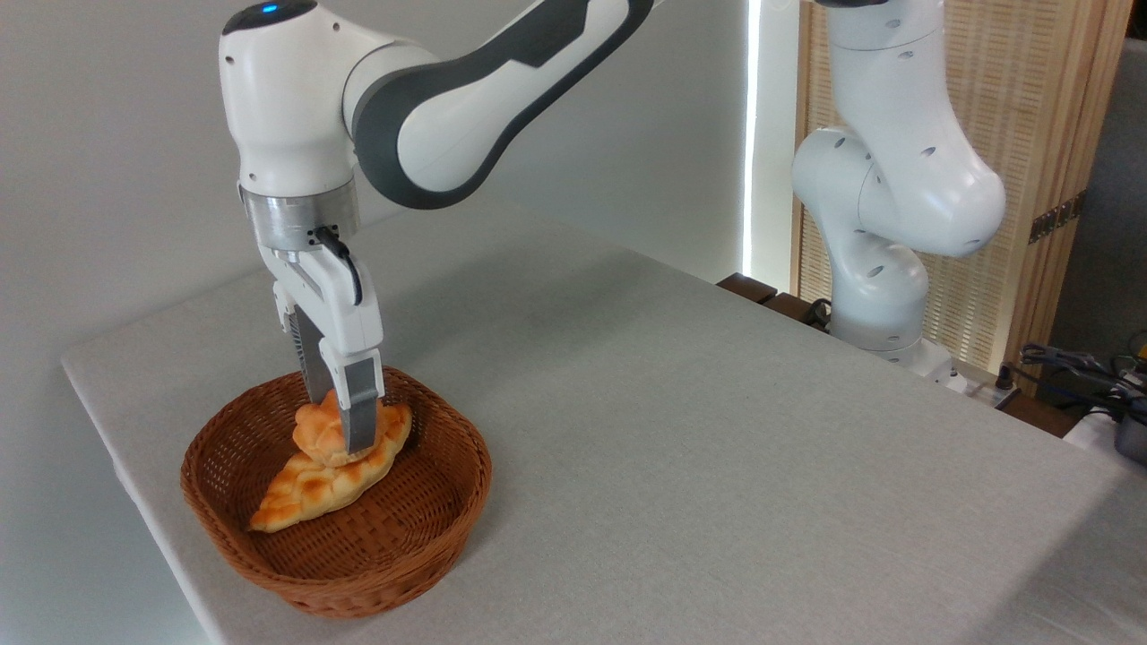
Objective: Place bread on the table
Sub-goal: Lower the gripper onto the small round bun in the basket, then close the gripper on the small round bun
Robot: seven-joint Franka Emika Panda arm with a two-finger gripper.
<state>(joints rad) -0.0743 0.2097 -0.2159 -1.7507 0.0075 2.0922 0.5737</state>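
The bread (315, 434), a small round golden bun with a lumpy top, sits inside the brown wicker basket (385, 555) on top of a longer braided loaf. My gripper (340, 428) reaches straight down into the basket. Its near finger (361, 408) lies against the bun's front right side. The far finger stands behind the bun, its tip hidden. The jaws are open around the bun, which still touches the loaf beneath. The table (681, 430) is covered in plain light grey cloth and spreads out to the right of the basket.
The braided pointed loaf (309, 493) lies diagonally in the basket under the bun. The basket stands near the table's front left edge. The arm's white base (883, 296) stands at the far right edge, with cables (1084, 367) beyond it.
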